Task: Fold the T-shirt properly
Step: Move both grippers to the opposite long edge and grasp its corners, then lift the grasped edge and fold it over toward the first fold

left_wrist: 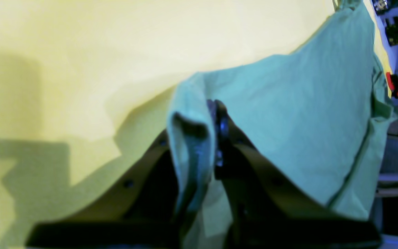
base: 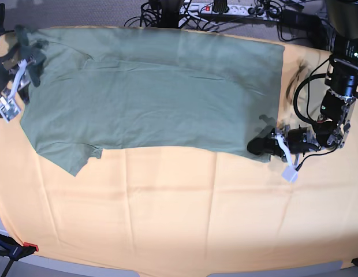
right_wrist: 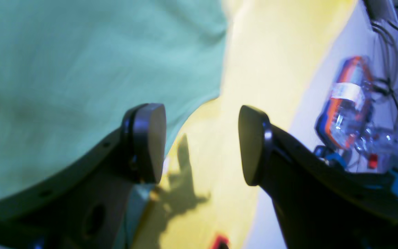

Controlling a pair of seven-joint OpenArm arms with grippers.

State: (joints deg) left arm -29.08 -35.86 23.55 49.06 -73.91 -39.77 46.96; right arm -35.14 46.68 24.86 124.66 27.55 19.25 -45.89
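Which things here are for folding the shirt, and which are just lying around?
For the job:
- the T-shirt, partly folded
- the left gripper, pinching a corner of the shirt
- the right gripper, open at the shirt's edge
- the yellow-orange cloth underneath

Just lying around:
- the plastic bottle off the cloth
- the power strip and cables at the back

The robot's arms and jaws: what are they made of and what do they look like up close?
Both are dark, nearly black. The right gripper ends in two broad arms tipped with flat, rounded pads, with small screw holes along them. The left gripper has white parts, and black cables loop along its arm.
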